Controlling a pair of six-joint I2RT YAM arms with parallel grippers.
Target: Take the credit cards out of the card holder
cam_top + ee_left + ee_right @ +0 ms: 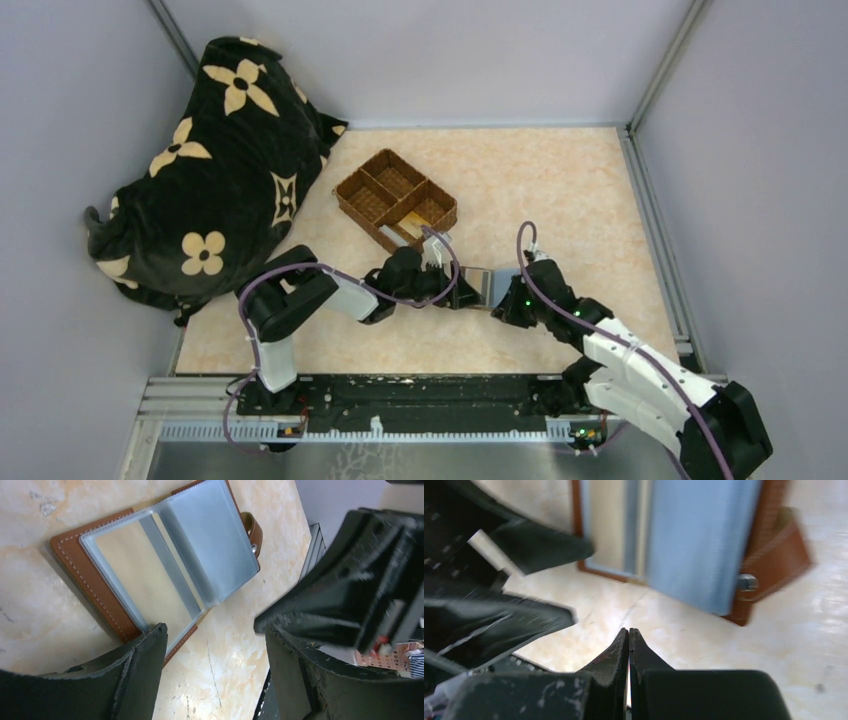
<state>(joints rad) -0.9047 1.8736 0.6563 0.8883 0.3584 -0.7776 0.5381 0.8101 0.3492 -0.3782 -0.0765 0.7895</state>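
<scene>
No writing, brand, or number can be read anywhere. The black cushion (215, 170) at upper left bears only cream flower and star motifs. The card holder (95, 587) shows plain faces.

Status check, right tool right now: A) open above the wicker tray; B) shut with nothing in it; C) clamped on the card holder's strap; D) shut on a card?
B: the right wrist view shows the right tool with its fingers pressed together, nothing between them, and the open card holder lying just beyond the tips, untouched.
</scene>
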